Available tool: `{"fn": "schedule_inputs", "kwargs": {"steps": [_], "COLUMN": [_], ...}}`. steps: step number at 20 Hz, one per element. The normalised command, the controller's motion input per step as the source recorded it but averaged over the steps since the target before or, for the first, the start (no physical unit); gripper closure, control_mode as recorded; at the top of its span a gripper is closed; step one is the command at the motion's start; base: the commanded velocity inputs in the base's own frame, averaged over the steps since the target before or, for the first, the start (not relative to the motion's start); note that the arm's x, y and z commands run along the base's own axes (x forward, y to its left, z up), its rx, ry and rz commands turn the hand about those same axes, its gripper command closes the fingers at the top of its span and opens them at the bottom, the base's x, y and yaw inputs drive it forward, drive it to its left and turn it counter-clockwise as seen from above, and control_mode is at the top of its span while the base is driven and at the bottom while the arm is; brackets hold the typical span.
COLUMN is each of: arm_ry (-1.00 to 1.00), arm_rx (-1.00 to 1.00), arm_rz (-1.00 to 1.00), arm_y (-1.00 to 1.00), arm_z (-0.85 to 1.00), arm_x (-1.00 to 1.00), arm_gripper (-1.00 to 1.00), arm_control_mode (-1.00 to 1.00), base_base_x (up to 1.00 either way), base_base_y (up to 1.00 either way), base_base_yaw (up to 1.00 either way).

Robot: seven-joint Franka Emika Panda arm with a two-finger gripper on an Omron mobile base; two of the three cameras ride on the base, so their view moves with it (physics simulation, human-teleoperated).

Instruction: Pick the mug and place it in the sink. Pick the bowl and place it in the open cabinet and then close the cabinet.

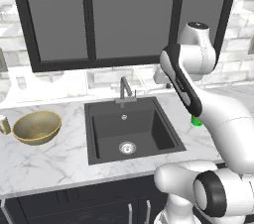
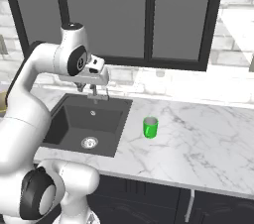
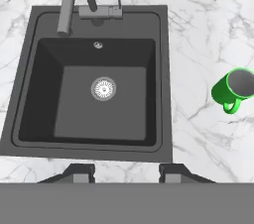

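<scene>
The small green mug [image 2: 150,127] stands upright on the marble counter right of the black sink [image 2: 87,125]. In the hand view the mug [image 3: 235,89] sits at the right edge with its handle toward the front. A sliver of the mug [image 1: 197,121] peeks out behind my forearm. The tan bowl [image 1: 37,127] rests on the counter left of the sink [image 1: 131,128]. My gripper [image 2: 87,88] hangs high over the sink's front edge, away from the faucet [image 2: 99,96]. Looking straight down, the gripper [image 3: 126,174] is open, its fingertips [image 3: 82,173] apart with nothing between them. The open cabinet is out of view.
A small brass-coloured cylinder [image 1: 4,125] stands at the far left beside the bowl. A grey-paned window is above the sink. The grey faucet [image 3: 69,0] rises at the basin's back edge. Bare marble counter [image 2: 208,143] stretches right of the mug.
</scene>
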Motion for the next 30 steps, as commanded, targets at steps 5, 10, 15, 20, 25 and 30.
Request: {"fn": "schedule_inputs", "kwargs": {"steps": [5, 10, 15, 20, 25, 30], "arm_ry": [0.01, 0.08, 0.14, 0.14, 0.13, 0.11], "arm_rx": [-0.06, -0.01, 0.0, 0.0, 0.0, 0.0], "arm_rz": [0.0, -0.01, -0.06, -0.07, -0.06, -0.08], "arm_y": [-0.04, -0.09, -0.14, -0.34, -0.53, -0.5], "arm_z": [-0.1, -0.07, -0.12, -0.13, -0.24, -0.26], "arm_x": [-0.22, -0.33, -0.07, -0.01, 0.0, 0.0], "arm_gripper": [-1.0, -1.0, -1.0, -1.0, -1.0, -1.0], "arm_control_mode": [-1.0, -1.0, -1.0, -1.0, -1.0, -1.0], "base_base_x": [0.0, 0.0, 0.0, 0.0, 0.0, 0.0], "base_base_y": [0.0, 0.0, 0.0, 0.0, 0.0, 0.0], "base_base_yaw": [0.0, 0.0, 0.0, 0.0, 0.0, 0.0]}}
